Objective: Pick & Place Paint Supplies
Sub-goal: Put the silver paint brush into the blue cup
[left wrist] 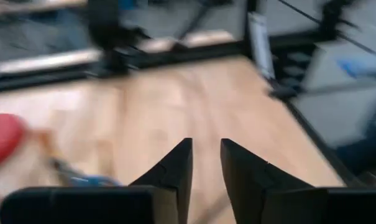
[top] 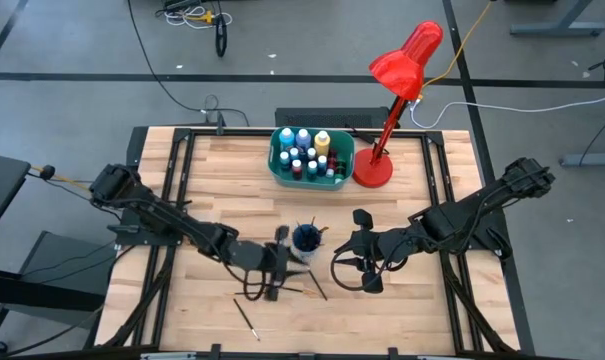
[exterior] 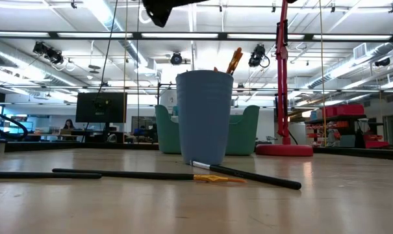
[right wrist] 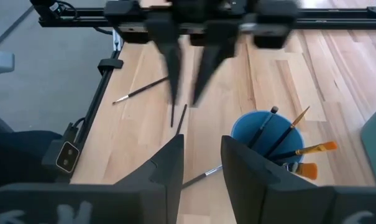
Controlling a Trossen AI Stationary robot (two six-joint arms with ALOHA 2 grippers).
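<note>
A blue cup (top: 305,238) (exterior: 204,117) (right wrist: 268,134) stands upright mid-table with several paintbrushes (right wrist: 290,140) in it. More paintbrushes (top: 247,318) (exterior: 245,174) (right wrist: 141,92) lie flat on the wood near the cup and toward the near edge. Small paint bottles (top: 304,150) stand in the teal tub (top: 279,172) at the far side. My left gripper (top: 280,258) (left wrist: 206,149) hovers left of the cup, open, nothing between its fingers. My right gripper (top: 344,252) (right wrist: 202,146) hovers right of the cup, open and empty.
A red desk lamp stands on its round base (top: 372,172) (exterior: 284,149) beside the tub, its head (top: 407,55) over the far edge. Black rails (top: 452,290) frame the wooden top. Bare wood lies near the front edge.
</note>
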